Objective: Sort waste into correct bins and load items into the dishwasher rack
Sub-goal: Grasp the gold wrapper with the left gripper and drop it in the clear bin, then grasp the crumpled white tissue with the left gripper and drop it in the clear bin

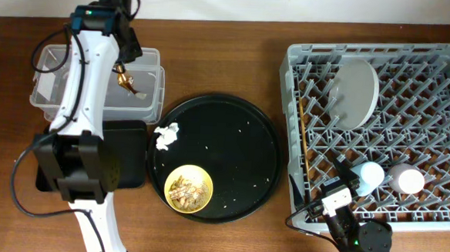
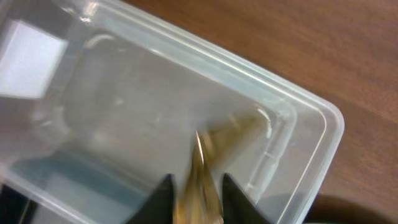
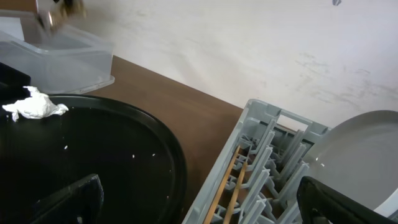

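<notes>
My left gripper (image 1: 124, 68) is opening and letting go of the crinkled gold-brown wrapper (image 1: 131, 83) over the clear tub (image 1: 57, 94). In the left wrist view the wrapper (image 2: 200, 174) is between the fingers (image 2: 199, 202) above the tub (image 2: 292, 124) with its white label (image 2: 31, 59). The white tissue (image 1: 167, 135) and the yellow bowl (image 1: 188, 190) of food scraps sit on the round black tray (image 1: 240, 127). The grey rack (image 1: 444, 68) holds the plate (image 1: 354, 90), light-blue cup (image 1: 370, 174), pink cup (image 1: 407, 180) and chopsticks (image 1: 305, 146). My right gripper (image 1: 335, 198) is open and empty at the rack's front left corner.
The shallow black rectangular tray (image 1: 133, 156) lies below the tub, partly hidden by my left arm. The right wrist view shows the chopsticks (image 3: 230, 180), the plate (image 3: 354, 149), the tissue (image 3: 34, 107) and the round tray's rim (image 3: 177, 168).
</notes>
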Tool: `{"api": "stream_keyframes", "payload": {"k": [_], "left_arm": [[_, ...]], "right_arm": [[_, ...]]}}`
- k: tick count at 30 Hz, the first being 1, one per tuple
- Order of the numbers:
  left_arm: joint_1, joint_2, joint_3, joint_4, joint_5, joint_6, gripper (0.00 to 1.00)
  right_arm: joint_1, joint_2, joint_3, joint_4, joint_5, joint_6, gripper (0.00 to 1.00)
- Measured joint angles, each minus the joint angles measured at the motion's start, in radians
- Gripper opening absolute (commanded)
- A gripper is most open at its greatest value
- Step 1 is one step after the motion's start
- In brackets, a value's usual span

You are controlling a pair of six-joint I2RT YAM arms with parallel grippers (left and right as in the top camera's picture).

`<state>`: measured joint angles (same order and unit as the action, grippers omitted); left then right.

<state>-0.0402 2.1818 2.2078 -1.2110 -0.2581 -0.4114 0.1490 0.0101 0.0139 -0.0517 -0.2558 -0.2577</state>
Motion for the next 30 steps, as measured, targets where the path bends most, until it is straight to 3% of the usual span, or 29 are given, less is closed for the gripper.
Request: {"api": "stream_keyframes", "payload": {"k": [2,7,8,11,16,25,28,30], "left_arm": [[0.015,0.019,0.003,-0.02,0.05,0.04,0.57],[-0.037,-0.019,0.102,-0.322,0.153,0.076,0.57],[-0.082,-0.034,0.105,-0.409,0.167,0.079,0.57],[-0.242,-0.048,0.034,-0.435,0.151,0.079,0.58],[-0.378,-0.048,-0.296,-0.287,0.032,-0.02,0.58],[-0.282,-0.05,-0.64,-0.001,-0.042,-0.196,0.59],[-0.284,-0.056,-0.683,0.079,0.001,-0.211,0.43],[-0.289,-0.056,-0.686,0.086,0.026,-0.214,0.41]], "right_arm": [[0.0,0.0,0.0,0.0,0.0,0.0,0.98],[0.0,0.0,0.0,0.0,0.0,0.0,0.98],[0.0,0.0,0.0,0.0,0.0,0.0,0.98],[0.0,0.0,0.0,0.0,0.0,0.0,0.98],[0.0,0.0,0.0,0.0,0.0,0.0,0.98],[0.0,0.0,0.0,0.0,0.0,0.0,0.98],[0.0,0.0,0.0,0.0,0.0,0.0,0.98],[0.0,0.0,0.0,0.0,0.0,0.0,0.98]]}}
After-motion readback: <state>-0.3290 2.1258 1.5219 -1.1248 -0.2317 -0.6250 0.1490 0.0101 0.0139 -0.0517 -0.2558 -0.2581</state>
